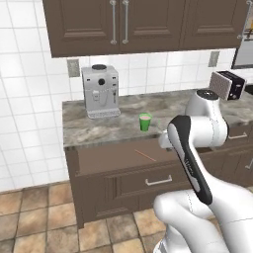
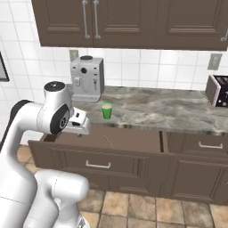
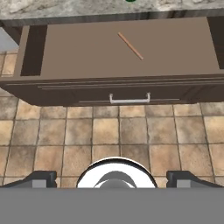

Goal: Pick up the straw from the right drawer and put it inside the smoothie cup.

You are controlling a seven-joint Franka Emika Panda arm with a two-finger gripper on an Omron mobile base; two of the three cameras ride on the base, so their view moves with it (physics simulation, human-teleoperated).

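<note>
The left drawer (image 1: 106, 157) (image 2: 133, 138) (image 3: 78, 48) stands pulled open under the counter, its silver handle facing me. On its floor lies the straw (image 1: 145, 155) (image 2: 108, 141) (image 3: 130, 45), thin, orange-brown and slanted, near the middle. The smoothie cup (image 1: 145, 122) (image 2: 107, 111), small and bright green, stands upright on the counter just behind the drawer. My gripper (image 3: 113, 180) hangs open in front of and above the drawer's front, looking down on it, with nothing between its fingertips (image 3: 41, 178). It is well short of the straw.
A grey coffee machine (image 1: 100, 91) (image 2: 87, 79) stands at the counter's left end and a toaster (image 1: 227, 85) (image 2: 218, 90) at the right. Dark cabinets (image 1: 118, 22) hang overhead. A narrower shut drawer (image 2: 209, 144) adjoins on the right. Tiled floor (image 3: 109, 131) lies below.
</note>
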